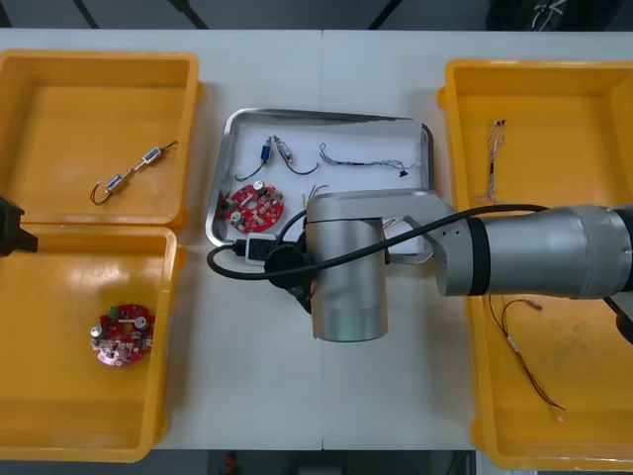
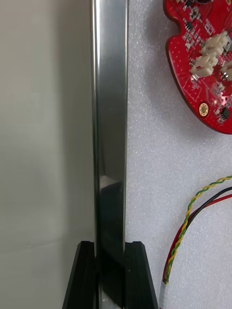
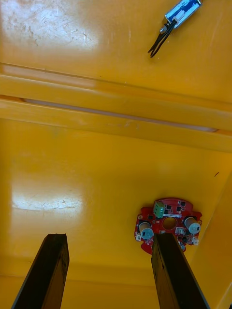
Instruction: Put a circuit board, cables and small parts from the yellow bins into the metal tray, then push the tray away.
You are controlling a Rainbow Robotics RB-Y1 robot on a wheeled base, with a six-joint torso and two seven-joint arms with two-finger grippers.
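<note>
Right gripper [image 2: 110, 247] clamps the tray [image 2: 110, 120] by its rim; board [image 2: 203, 63] and cables [image 2: 193, 217] lie beside its fingers, so only pushing seems left; left gripper [image 3: 108, 236] open, idle over a bin [image 3: 96, 169]

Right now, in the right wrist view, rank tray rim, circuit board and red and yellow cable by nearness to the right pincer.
1. The tray rim: clamped in the right pincer.
2. The red and yellow cable: on the rim's inner side, beside one finger.
3. The circuit board: same side, farther along the rim.
The left pincer hangs open over a yellow bin.
</note>
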